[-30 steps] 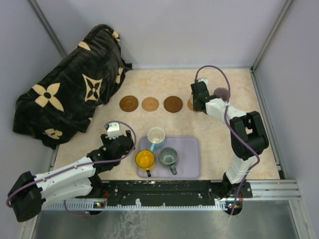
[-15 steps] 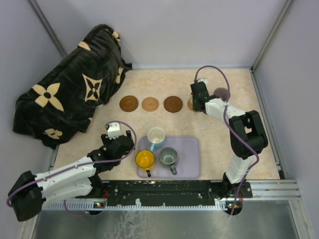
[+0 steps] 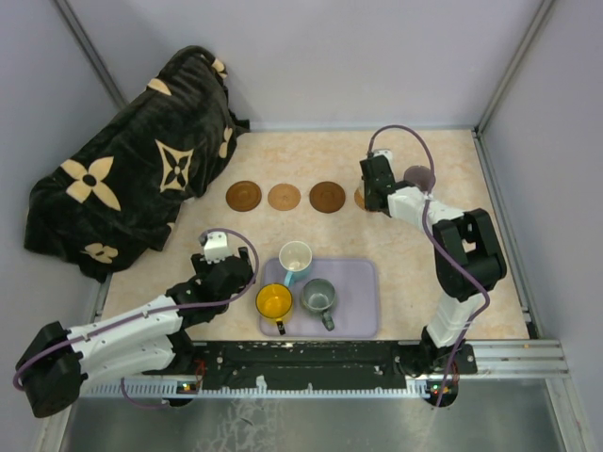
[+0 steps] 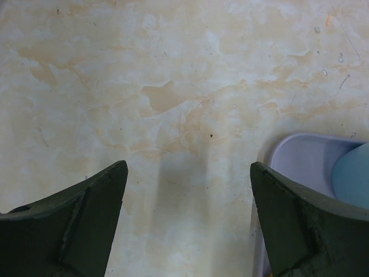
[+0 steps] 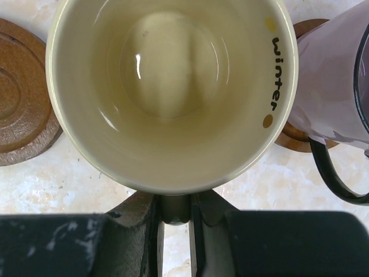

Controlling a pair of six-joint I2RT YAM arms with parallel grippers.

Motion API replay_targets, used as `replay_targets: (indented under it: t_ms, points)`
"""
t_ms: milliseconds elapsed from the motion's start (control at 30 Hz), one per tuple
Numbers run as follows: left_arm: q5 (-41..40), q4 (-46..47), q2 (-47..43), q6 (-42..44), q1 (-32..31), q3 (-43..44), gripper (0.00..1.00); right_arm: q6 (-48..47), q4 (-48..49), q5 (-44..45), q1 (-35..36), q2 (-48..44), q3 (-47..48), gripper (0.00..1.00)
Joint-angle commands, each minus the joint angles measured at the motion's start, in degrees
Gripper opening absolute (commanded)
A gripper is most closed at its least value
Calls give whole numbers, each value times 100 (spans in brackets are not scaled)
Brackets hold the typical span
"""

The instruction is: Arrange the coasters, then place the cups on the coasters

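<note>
Three brown coasters (image 3: 243,196) (image 3: 284,197) (image 3: 328,197) lie in a row, and a fourth (image 3: 359,198) peeks out beside my right gripper (image 3: 376,191). In the right wrist view that gripper (image 5: 174,209) is shut on the handle of the cream-yellow cup (image 5: 173,86), which stands upright between a dark coaster (image 5: 23,109) and the purple-grey cup (image 5: 337,81). The purple-grey cup sits on its own coaster (image 5: 297,141). What lies under the cream-yellow cup is hidden. The white-and-blue cup (image 3: 295,256), yellow cup (image 3: 274,302) and grey-green cup (image 3: 318,297) stand on the tray. My left gripper (image 3: 226,270) (image 4: 188,170) is open over bare table.
The lavender tray (image 3: 358,311) lies near the front between the arms; its corner (image 4: 305,158) and the blue cup wall (image 4: 354,179) show to the right of the left fingers. A black flower-patterned cloth (image 3: 132,169) is heaped at the back left. Walls close in the table.
</note>
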Motion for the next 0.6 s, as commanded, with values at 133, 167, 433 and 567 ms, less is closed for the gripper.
replay_targets:
  t_ms: [133,167,433,567]
  points:
    - [-56,74,47,-75,4,124,93,81,478,122,-8,-79,-60,0]
    - [-53,79,44,-77,4,125,93,76,476,127,-7,-80,-66,0]
    - [-38,71,52,-105,5,92,93,72,457,176,-10,-51,-50,0]
    - [-47,50,51,-106,6,104,93,76,383,176,-10,42,19,0]
